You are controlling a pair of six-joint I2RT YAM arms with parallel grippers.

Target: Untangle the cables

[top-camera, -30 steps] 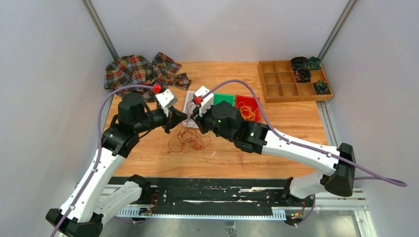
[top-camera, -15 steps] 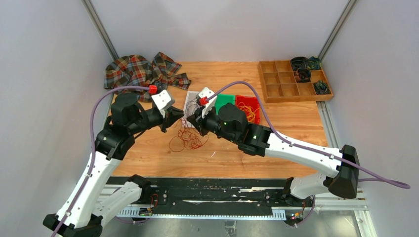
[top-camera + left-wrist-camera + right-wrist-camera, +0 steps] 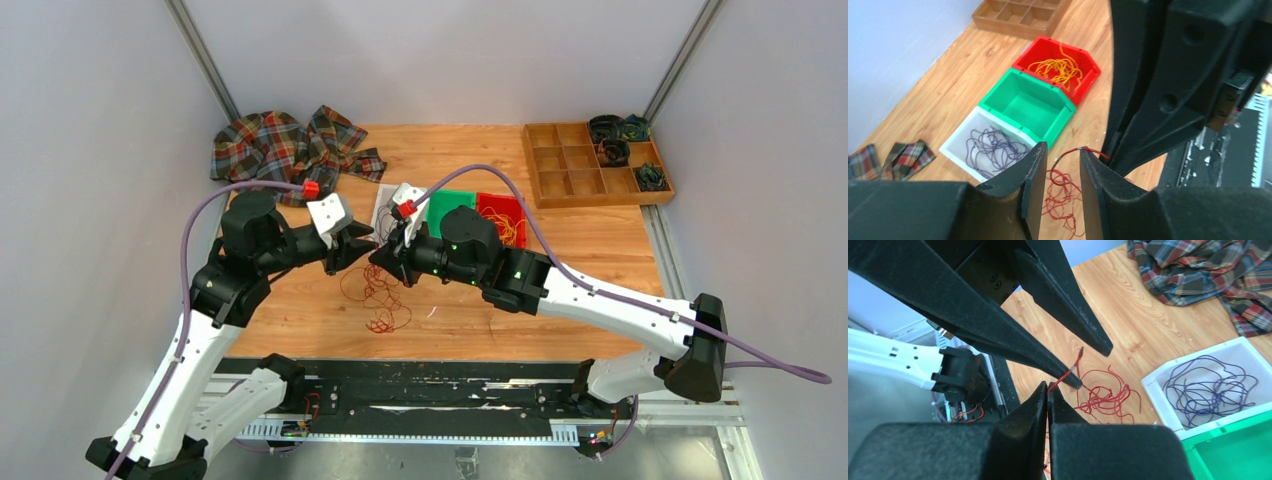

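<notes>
Tangle of dark red cables (image 3: pixel 381 296) is seen at centre of the top view. One strand is clamped in the right gripper (image 3: pixel 1048 390), fingers together. The left gripper (image 3: pixel 1062 151) is held apart around that strand's free end, apparently without contact. Purple cables (image 3: pixel 993 150) are lodged in the white bin (image 3: pixel 954 148), yellow cables (image 3: pixel 1060 67) in the red bin (image 3: pixel 1090 64).

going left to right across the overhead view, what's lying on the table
plaid cloth → red cables → green bin → red bin → wooden tray
</notes>
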